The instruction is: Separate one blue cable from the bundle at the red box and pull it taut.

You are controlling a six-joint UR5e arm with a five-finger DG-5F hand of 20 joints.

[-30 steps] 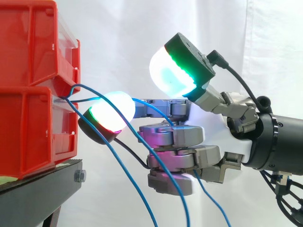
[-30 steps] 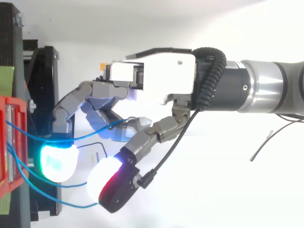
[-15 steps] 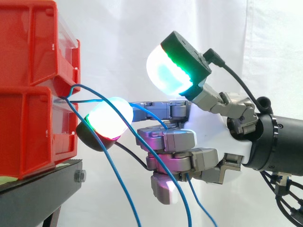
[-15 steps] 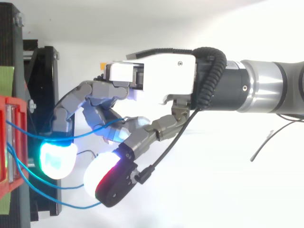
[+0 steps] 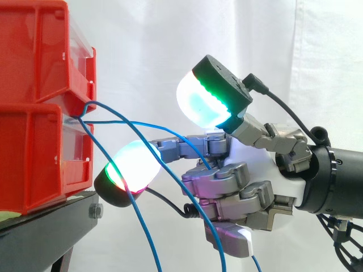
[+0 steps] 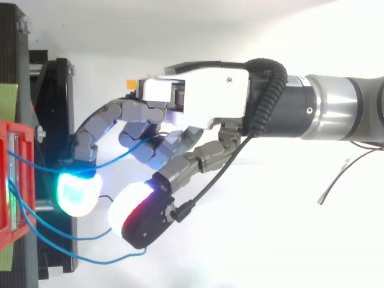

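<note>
Jointed metal hand (image 5: 238, 184) dipped, curling round thin blue cable (image 5: 113, 121).

Two red bins (image 5: 34, 102) are stacked on a black stand (image 5: 51, 224) at the left, and thin blue cables (image 5: 108, 104) are seen coming out from between them. The hand (image 5: 249, 181) is held to the right of the bins, and one blue cable (image 5: 170, 136) is caught in its curled lower fingers (image 5: 218, 184). One glowing pad (image 5: 133, 170) is stretched toward the bins and another is raised above it, in front of a white curtain (image 5: 153, 45).
</note>
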